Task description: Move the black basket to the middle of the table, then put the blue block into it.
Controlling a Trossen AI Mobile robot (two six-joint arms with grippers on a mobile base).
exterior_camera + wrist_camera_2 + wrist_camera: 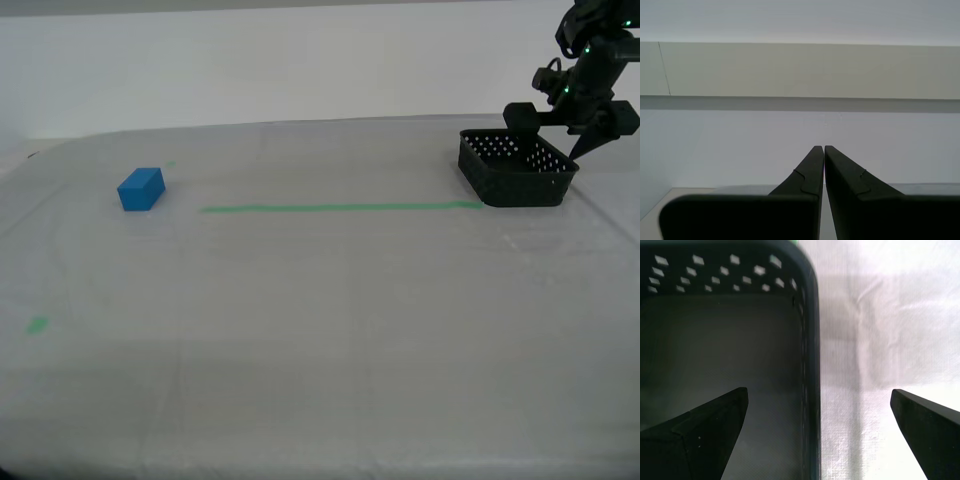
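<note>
Basket (517, 168) still far right on table (320, 330); first pincer (817, 410) spread astride its wall; second pincer (824, 150) clenched; blue block (140, 189) untouched.

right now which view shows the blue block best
The exterior view: the blue block sits whole and unobstructed on the table, toward that view's left. The first wrist view shows only the black basket and table cover; the second wrist view shows only a wall. Neither shows the block.

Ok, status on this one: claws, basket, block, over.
First claw open, straddling the black basket wall, not closed yet. Second claw shut, empty, aimed at a wall. Blue block untouched at the exterior view's left. Nothing in the way.
</note>
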